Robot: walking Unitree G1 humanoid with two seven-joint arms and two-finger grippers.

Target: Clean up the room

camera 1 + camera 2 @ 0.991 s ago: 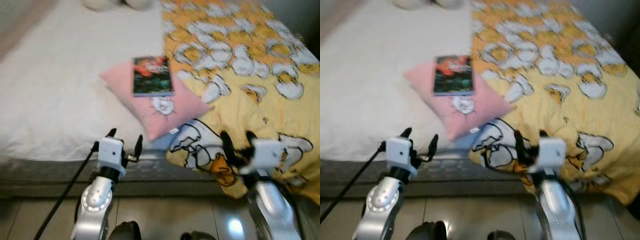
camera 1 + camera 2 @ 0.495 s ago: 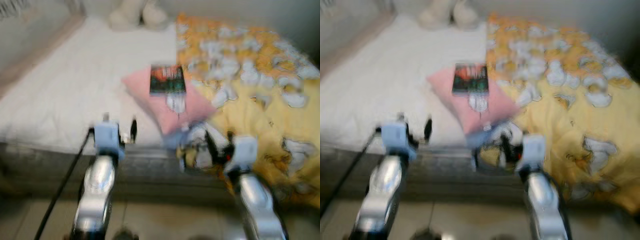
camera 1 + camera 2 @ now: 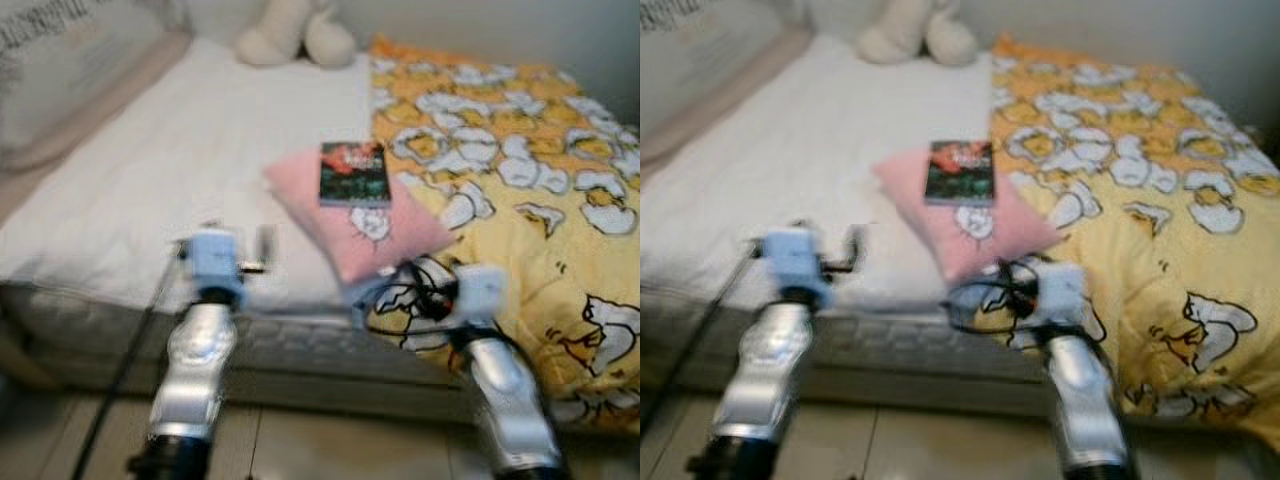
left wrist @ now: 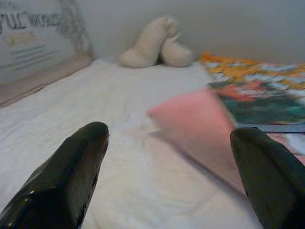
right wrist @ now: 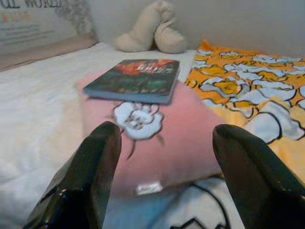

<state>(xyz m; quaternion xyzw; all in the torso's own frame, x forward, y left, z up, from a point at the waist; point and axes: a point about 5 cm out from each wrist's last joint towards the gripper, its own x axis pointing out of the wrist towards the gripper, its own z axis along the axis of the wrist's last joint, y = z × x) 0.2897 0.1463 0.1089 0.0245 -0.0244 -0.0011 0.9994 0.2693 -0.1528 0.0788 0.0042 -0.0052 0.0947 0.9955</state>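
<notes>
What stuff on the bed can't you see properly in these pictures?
- The book: its cover words are too blurred to read in the right wrist view.
- The cream plush toy: the head views' top edge cuts it off, so its shape is unclear.
- The pink pillow: the book covers part of it.
- The printed cushion on the bed: cut off by the left wrist view's edge, its print blurred.

Both silver arms outstretched, left tool (image 4: 167, 176) and right tool (image 5: 164, 171) (fingers spread).

The camera has tilted up, bringing the plush toy (image 3: 297, 32) into view.
</notes>
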